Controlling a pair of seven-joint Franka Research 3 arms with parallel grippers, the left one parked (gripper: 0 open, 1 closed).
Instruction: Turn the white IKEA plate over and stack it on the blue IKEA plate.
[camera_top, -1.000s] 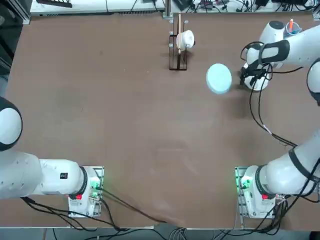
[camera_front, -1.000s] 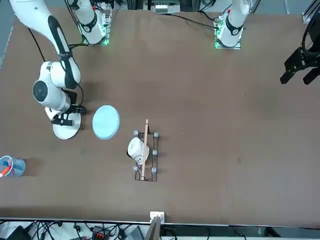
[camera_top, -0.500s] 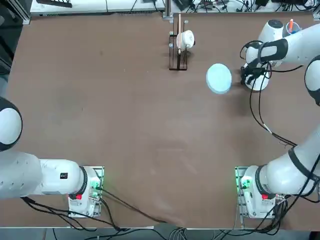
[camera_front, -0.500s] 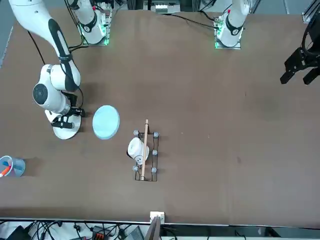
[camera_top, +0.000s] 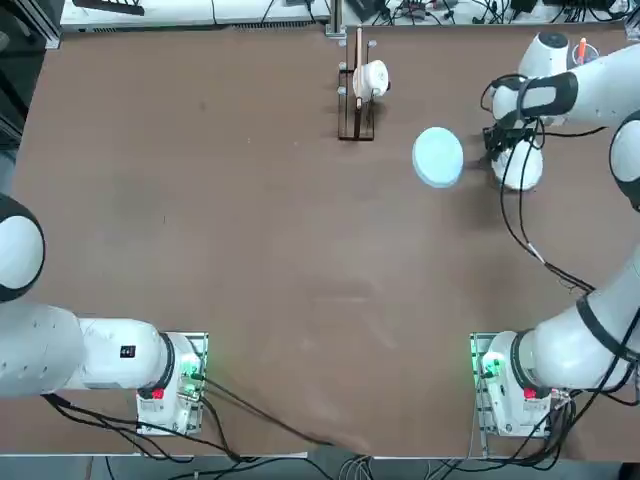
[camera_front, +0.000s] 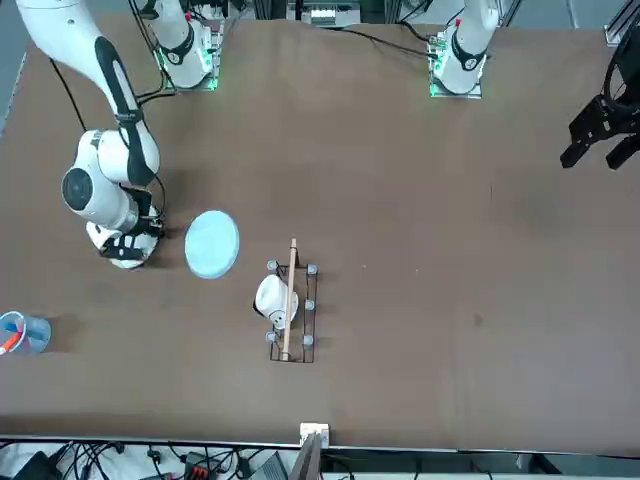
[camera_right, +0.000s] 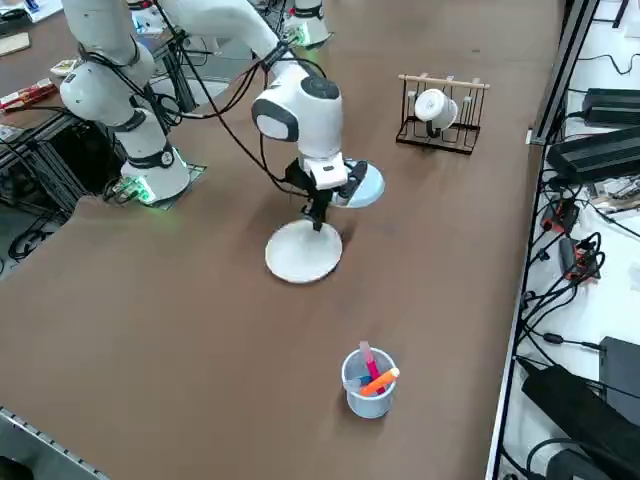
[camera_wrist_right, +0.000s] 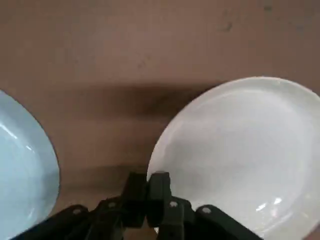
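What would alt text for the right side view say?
The right hand hangs at the far edge of the white plate, fingers together. The blue plate lies just beyond, with a cup of pens nearer the camera.

No legible text or labels.

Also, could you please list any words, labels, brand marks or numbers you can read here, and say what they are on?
None can be read.
White IKEA plate, beside the right gripper: no mark visible.
Blue IKEA plate: no mark visible.
Dark patch on the parked left arm: too small to read.
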